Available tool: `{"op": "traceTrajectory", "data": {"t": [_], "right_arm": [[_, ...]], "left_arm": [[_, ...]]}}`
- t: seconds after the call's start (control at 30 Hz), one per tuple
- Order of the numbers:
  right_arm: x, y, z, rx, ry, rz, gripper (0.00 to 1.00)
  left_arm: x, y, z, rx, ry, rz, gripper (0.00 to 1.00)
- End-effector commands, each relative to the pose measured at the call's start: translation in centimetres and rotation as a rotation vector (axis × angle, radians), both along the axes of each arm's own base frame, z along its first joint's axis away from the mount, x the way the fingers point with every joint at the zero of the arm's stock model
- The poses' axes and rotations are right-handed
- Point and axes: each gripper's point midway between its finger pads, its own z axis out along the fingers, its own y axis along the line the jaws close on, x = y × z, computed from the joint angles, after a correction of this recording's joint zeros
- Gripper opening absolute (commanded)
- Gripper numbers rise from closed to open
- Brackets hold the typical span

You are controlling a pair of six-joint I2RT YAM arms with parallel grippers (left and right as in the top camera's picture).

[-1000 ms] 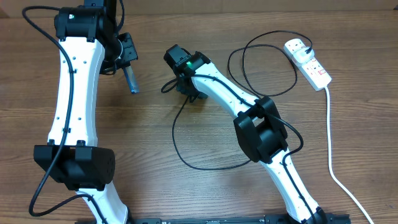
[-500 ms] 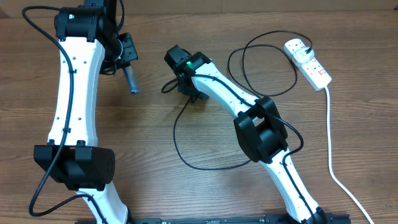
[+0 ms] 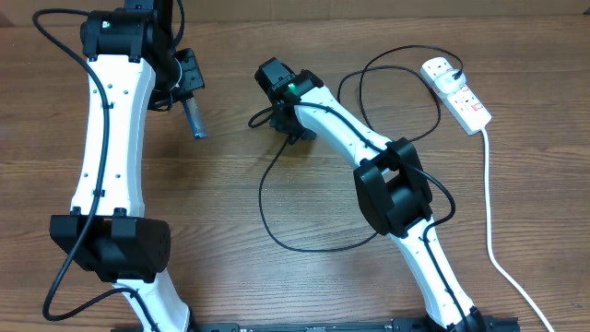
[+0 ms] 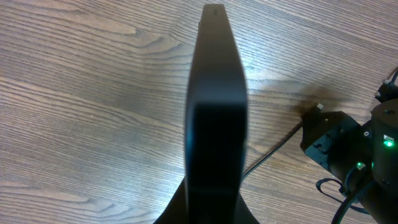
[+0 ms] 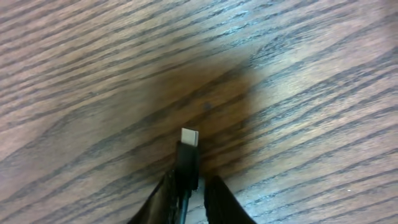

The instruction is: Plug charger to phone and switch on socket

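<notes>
Charger (image 3: 259,198) tip is sitting between closing fingers of right claw (image 5: 188,190), which is now sitting a bit further from phone (image 3: 194,118) vs. 0.5 s ago. Left claw (image 3: 187,90) is clamping phone on edge over tabletop (image 3: 277,295). Prob. grasping charger, not plugging yet.

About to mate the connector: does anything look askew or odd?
Nothing damaged or spilled. The phone is not lying flat: the left gripper holds it on edge, so overhead shows only a thin strip. The right gripper is closing on the charger just behind its tip; its slack loops beneath that arm.
</notes>
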Motion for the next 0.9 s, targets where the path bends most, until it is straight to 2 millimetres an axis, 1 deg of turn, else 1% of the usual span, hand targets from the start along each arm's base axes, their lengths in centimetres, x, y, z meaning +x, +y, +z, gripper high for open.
{"op": "traceTrajectory", "data": {"t": [0.0,0.1,0.2,0.3,0.37,0.43,0.47,0.57,0.63,0.67,0.7,0.77,0.87], "right_arm": [[-1.7,-0.9,-4.9,-0.051,0.101,0.004,0.12],[-1.9,-0.6,-4.9,-0.046,0.105,0.01,0.11],[-2.3,0.0,-5.0,-0.011,0.129,0.016,0.04],[-2.4,0.3,-4.8,0.037,0.153,0.016,0.04],[-2.2,0.5,-4.2,0.065,0.161,0.023,0.04],[-1.7,0.8,-2.9,0.104,0.156,0.048,0.04],[-1.4,0.9,-1.9,0.127,0.148,0.059,0.04],[-0.5,1.1,2.3,0.206,0.106,0.111,0.04],[-0.4,1.2,5.8,0.262,0.075,0.171,0.04],[-0.6,1.0,7.8,0.287,0.06,0.192,0.04],[-1.3,0.5,11.5,0.324,0.037,0.232,0.04],[-2.6,0.1,16.3,0.378,-0.005,0.331,0.04],[-5.1,0.0,21.7,0.44,-0.062,0.472,0.04]], "left_arm": [[0.3,-0.2,0.6,-0.011,-0.023,-0.002,0.04],[0.3,-0.3,0.6,-0.012,-0.023,-0.002,0.04],[0.3,-0.3,0.6,-0.016,-0.023,-0.004,0.04],[0.3,-0.7,0.6,-0.033,-0.024,-0.015,0.04],[0.5,-1.4,0.7,-0.064,-0.032,-0.055,0.04],[0.7,-2.8,0.9,-0.125,-0.048,-0.125,0.04],[0.8,-3.5,1.1,-0.161,-0.058,-0.157,0.04],[1.1,-6.9,2.4,-0.322,-0.112,-0.306,0.04],[1.1,-8.9,3.7,-0.44,-0.153,-0.387,0.04],[1.1,-9.9,4.6,-0.506,-0.175,-0.42,0.04],[1.1,-11.3,6.3,-0.614,-0.22,-0.477,0.04],[1.2,-12.4,8.3,-0.721,-0.276,-0.529,0.04],[1.1,-13.2,11.3,-0.85,-0.35,-0.595,0.04]]}}
